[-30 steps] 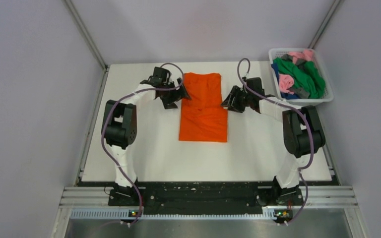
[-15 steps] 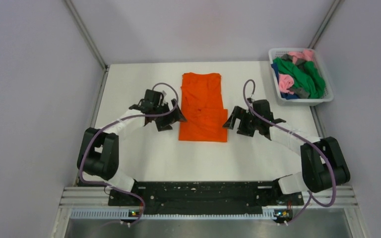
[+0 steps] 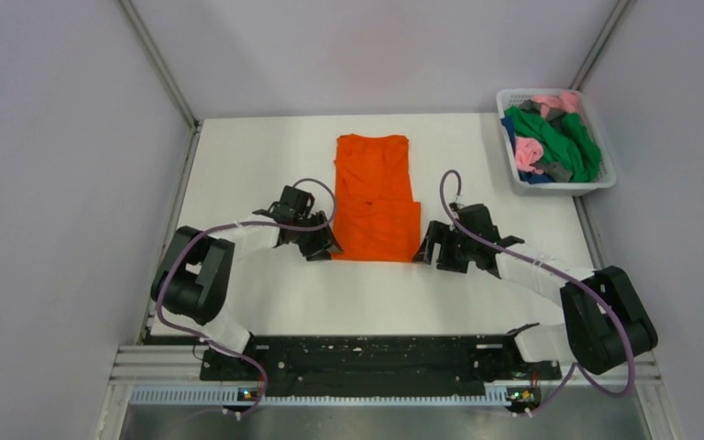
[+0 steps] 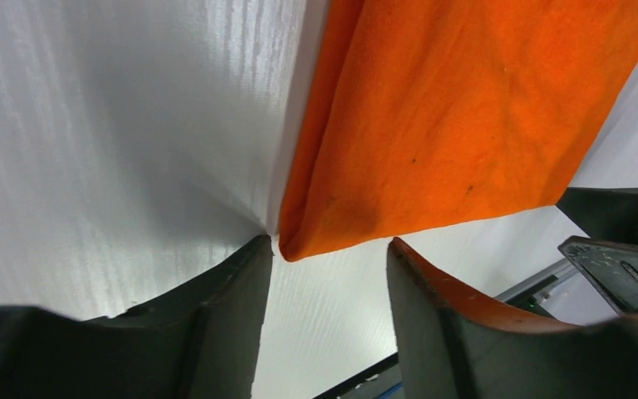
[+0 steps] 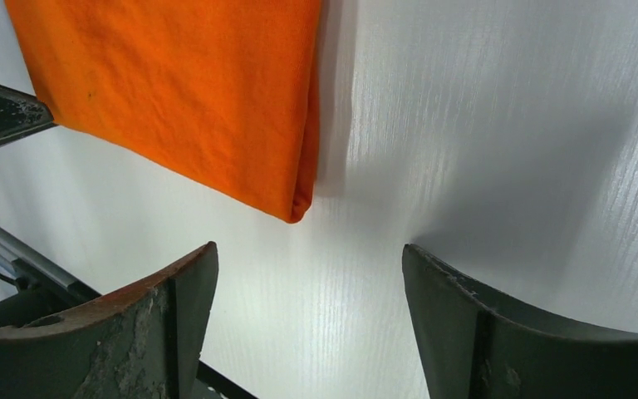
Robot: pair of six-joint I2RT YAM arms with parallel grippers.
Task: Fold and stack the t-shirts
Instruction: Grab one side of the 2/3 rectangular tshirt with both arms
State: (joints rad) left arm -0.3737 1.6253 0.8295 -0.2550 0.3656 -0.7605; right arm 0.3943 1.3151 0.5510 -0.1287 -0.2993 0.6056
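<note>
Orange t-shirt (image 3: 376, 197): folded to a long narrow strip, lying flat mid-counter (image 3: 238, 156), near hem toward the arms. Left gripper (image 4: 328, 243): part-open, jaws astride the near-left corner, no cloth pinched yet. Right gripper (image 5: 307, 249): wide open, empty, just short of the near-right corner, the pair apparently placed to lift that hem for a crosswise fold. Remaining t-shirts (image 3: 555, 137): heaped in white basket (image 3: 568, 188), far right.

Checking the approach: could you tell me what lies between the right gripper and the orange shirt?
Only bare table separates the right gripper from the shirt, per the right wrist view.
</note>
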